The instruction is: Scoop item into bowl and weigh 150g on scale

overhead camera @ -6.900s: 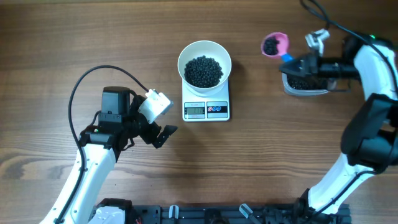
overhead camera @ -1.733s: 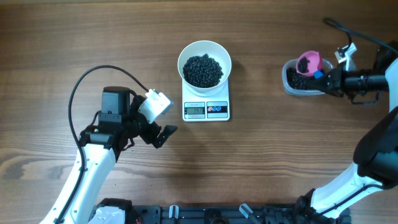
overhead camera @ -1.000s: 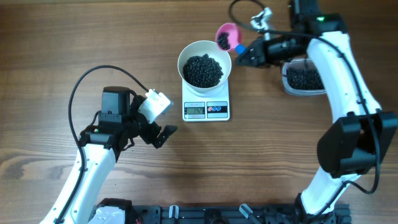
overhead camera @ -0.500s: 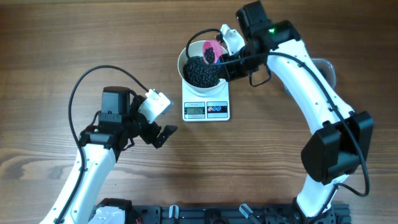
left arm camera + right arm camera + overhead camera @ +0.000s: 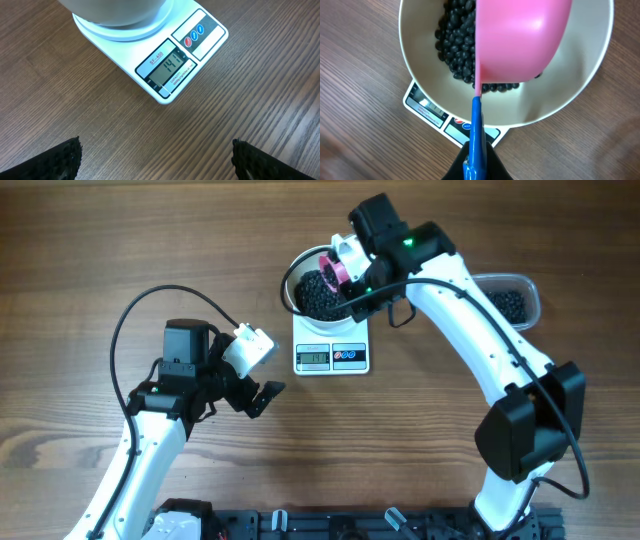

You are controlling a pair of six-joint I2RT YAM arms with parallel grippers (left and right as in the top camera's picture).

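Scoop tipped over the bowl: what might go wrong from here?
1. Overshoot: the scale's display reads 141, and the pink scoop is tipped on its side over the bowl. Dumping everything would likely pass the target.
2. False reading: the scoop hangs close over the bowl, so any contact could shift the number.
3. Spill: falling beans may bounce over the rim.

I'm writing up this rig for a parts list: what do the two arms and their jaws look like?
Both have white links and black joints. The left arm carries a white camera block at its wrist and a black cable looping off it; its jaws are black and bumpy. The right arm shows a small green light near its wrist.
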